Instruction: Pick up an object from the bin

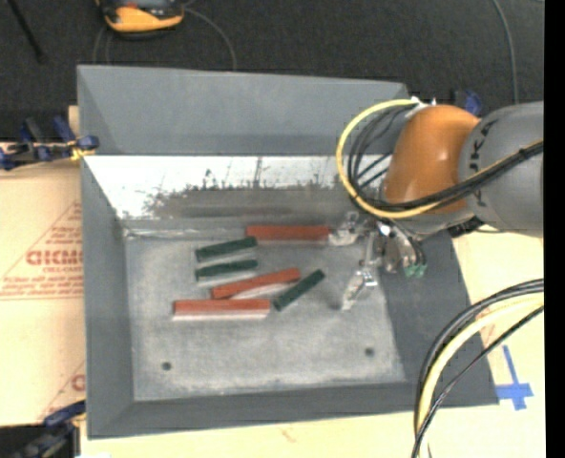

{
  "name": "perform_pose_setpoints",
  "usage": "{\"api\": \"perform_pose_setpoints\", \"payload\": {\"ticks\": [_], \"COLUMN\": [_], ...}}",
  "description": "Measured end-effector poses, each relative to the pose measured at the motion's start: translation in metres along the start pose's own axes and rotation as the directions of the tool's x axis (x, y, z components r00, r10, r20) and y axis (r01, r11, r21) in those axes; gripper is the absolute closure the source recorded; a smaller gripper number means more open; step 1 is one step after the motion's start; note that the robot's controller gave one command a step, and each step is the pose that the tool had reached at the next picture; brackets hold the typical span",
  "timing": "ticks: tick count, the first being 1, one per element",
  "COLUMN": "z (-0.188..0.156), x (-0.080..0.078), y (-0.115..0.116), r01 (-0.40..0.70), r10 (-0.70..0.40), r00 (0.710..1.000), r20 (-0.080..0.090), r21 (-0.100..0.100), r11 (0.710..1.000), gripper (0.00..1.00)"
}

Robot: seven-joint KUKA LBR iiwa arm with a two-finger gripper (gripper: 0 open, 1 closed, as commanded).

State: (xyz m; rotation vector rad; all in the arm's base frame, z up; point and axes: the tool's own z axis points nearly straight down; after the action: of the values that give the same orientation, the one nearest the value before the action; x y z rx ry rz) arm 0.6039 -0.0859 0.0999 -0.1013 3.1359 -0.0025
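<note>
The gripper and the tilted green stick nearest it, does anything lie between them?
No. In the camera view only bare bin floor separates the gripper from the tilted dark green stick.

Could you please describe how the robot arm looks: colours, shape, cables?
The arm is grey and rounded, with an orange dome-shaped cover. Yellow and black cables loop around the wrist. The gripper is small, silvery metal.
</note>
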Motion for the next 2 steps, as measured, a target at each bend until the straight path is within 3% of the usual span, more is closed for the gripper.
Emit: {"api": "perform_pose_setpoints", "payload": {"ticks": [1, 2], "z": [0.000, 0.020], "x": [0.000, -0.013], "y": [0.000, 0.047], "r01": [0.001, 0.111], "r10": [-0.001, -0.111], "r00": [1.000, 0.994], "r20": [0.000, -0.011], "r21": [0.000, 0.002], "r11": [1.000, 0.994], "gripper": [0.00, 1.00]}}
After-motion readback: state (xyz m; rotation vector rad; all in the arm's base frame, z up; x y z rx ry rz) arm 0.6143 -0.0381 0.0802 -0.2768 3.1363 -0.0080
